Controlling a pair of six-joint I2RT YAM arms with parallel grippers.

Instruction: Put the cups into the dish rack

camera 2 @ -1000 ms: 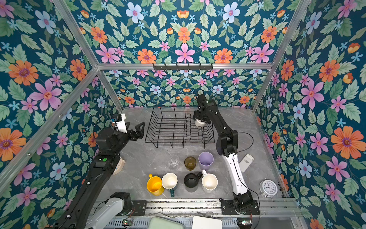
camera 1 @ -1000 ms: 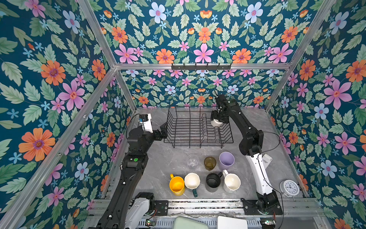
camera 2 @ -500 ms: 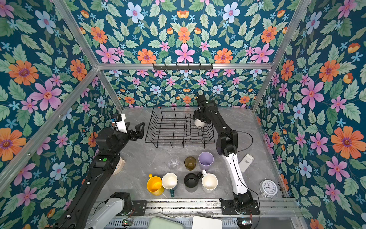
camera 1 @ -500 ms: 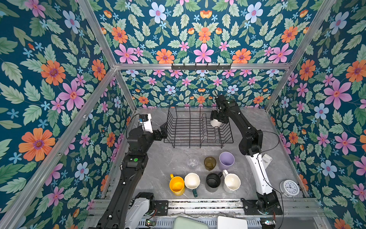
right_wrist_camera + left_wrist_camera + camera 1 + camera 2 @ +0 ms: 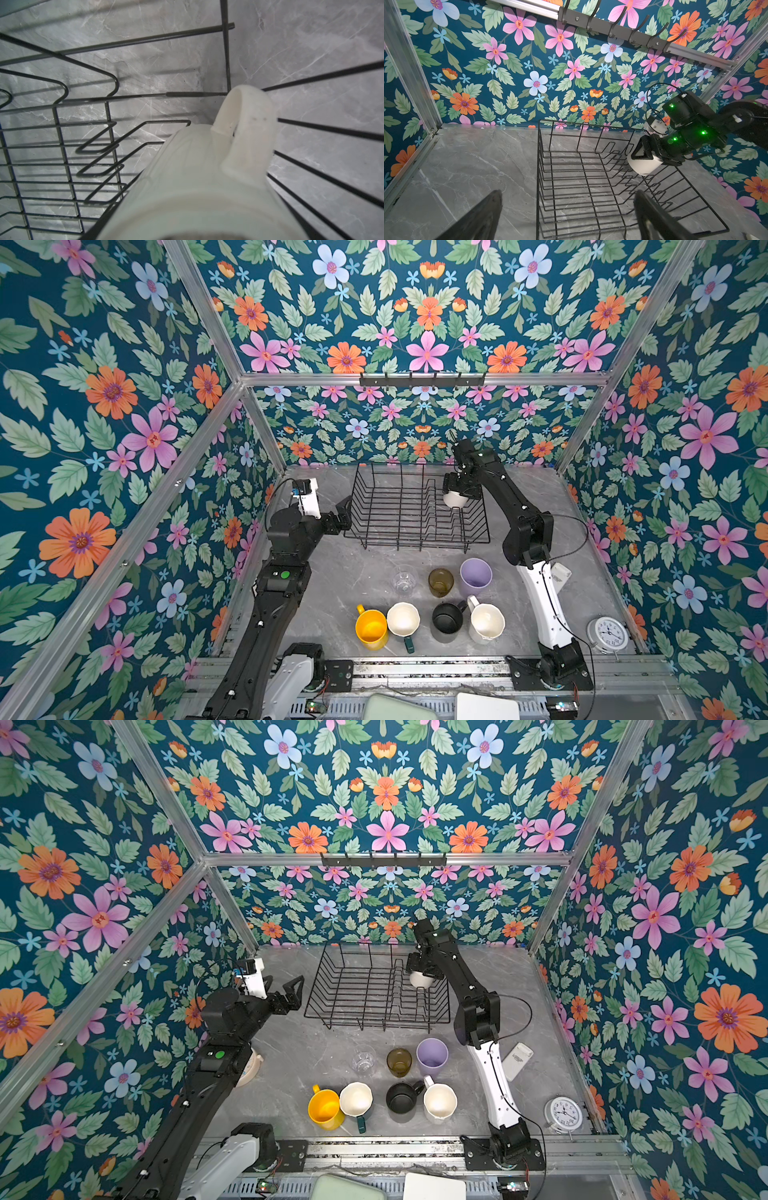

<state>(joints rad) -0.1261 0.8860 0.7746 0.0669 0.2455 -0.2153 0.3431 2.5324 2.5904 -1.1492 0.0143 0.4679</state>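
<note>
White mug (image 5: 454,499) apparently unmoved

The grey marble-look tabletop (image 5: 332,572) bears a black wire dish rack (image 5: 415,538), clear glass (image 5: 404,581), amber glass (image 5: 440,583), lilac tumbler (image 5: 476,577), yellow mug (image 5: 371,628), green-handled mug (image 5: 403,619), black mug (image 5: 447,619), white mug (image 5: 486,623) and round white alarm clock (image 5: 607,632).
</note>
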